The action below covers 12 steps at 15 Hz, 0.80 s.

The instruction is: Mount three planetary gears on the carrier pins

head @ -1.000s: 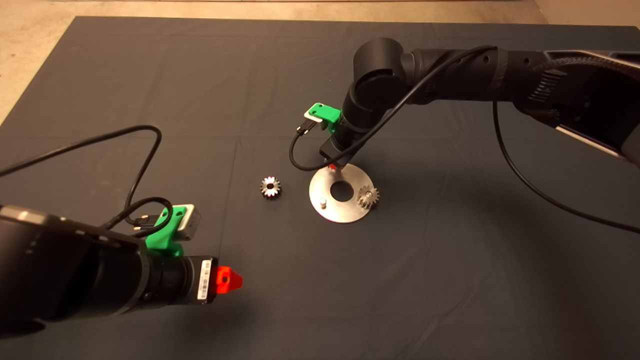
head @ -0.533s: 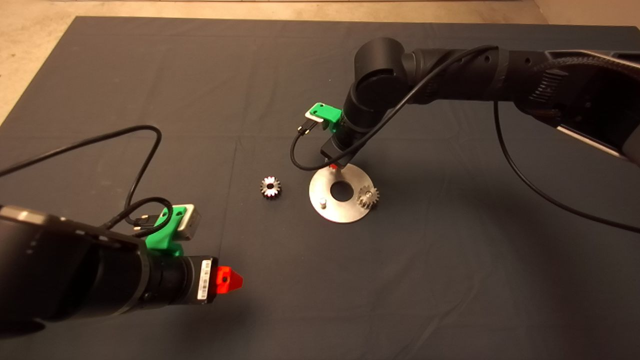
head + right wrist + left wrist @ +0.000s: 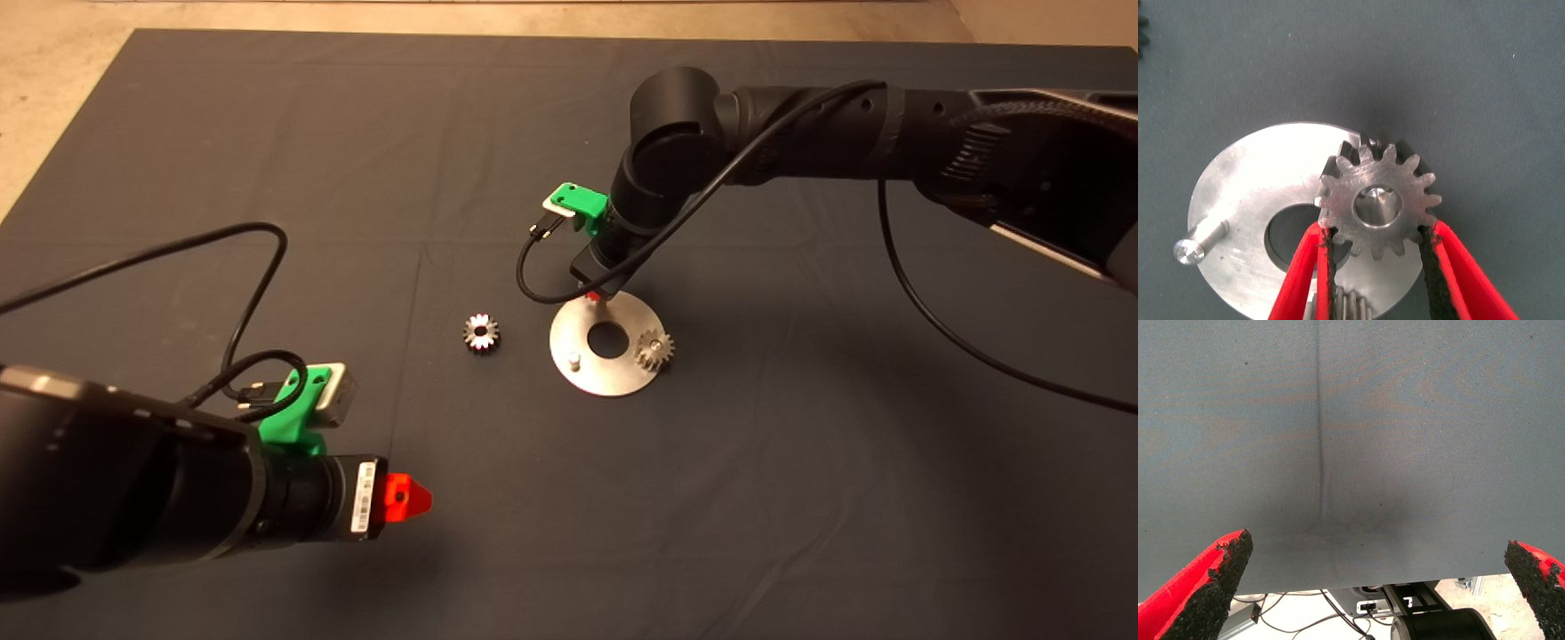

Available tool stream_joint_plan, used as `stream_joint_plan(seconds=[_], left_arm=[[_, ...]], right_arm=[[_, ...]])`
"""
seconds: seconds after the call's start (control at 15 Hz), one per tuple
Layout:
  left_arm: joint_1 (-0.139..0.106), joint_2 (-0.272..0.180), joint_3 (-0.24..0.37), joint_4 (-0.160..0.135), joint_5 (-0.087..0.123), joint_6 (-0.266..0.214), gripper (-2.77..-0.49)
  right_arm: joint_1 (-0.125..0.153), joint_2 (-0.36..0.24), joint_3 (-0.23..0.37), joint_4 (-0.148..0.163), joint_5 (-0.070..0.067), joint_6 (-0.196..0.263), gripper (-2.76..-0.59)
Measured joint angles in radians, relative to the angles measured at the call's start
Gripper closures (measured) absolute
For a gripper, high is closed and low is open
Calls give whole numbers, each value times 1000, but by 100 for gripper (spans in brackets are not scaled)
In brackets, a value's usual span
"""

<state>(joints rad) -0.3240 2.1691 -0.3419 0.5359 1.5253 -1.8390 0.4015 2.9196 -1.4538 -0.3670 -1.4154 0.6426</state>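
Dark cloth mat (image 3: 356, 178) covers the table, creased along faint fold lines, with pale floor (image 3: 53, 53) showing beyond its far edge; on it lies a round silver disc (image 3: 582, 342) with a central hole. One gear (image 3: 654, 350) is already seated on a pin at the disc's rim; another gear (image 3: 481, 332) lies flat on the mat just beside the disc, apart from it; one bare pin (image 3: 574, 361) stands free. The right gripper (image 3: 1375, 250), reaching down over the disc's far side, pinches the third gear (image 3: 1378, 203) by opposite flanks of its toothed rim, the bore lined up over a pin (image 3: 1377, 200) whose shiny tip shows through it; whether the gear is fully down cannot be told. The left gripper (image 3: 1371, 587) hangs near the mat's front left corner, its fingers spread wide and holding nothing.

Judged from their steel look, the gears are stiff, dense for their size and likely slick on the tooth tips; a grip across the rim, level and square to the pin, seems safest, since a tilted bore could bind. The cloth offers a soft, slightly uneven bed.
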Motion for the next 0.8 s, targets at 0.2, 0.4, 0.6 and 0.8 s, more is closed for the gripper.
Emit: stream_joint_plan(seconds=[0.2, 0.4, 0.6, 0.8], left_arm=[[0, 0, 0, 0, 0, 0, -275], [0, 0, 0, 0, 0, 0, -275], [0, 0, 0, 0, 0, 0, -275], [0, 0, 0, 0, 1, 0, -275]], right_arm=[[0, 0, 2, 0, -1, 0, -67], [0, 0, 2, 0, -1, 0, -67], [0, -2, 6, 0, -3, 0, -67], [0, -15, 46, 0, -23, 0, -67]])
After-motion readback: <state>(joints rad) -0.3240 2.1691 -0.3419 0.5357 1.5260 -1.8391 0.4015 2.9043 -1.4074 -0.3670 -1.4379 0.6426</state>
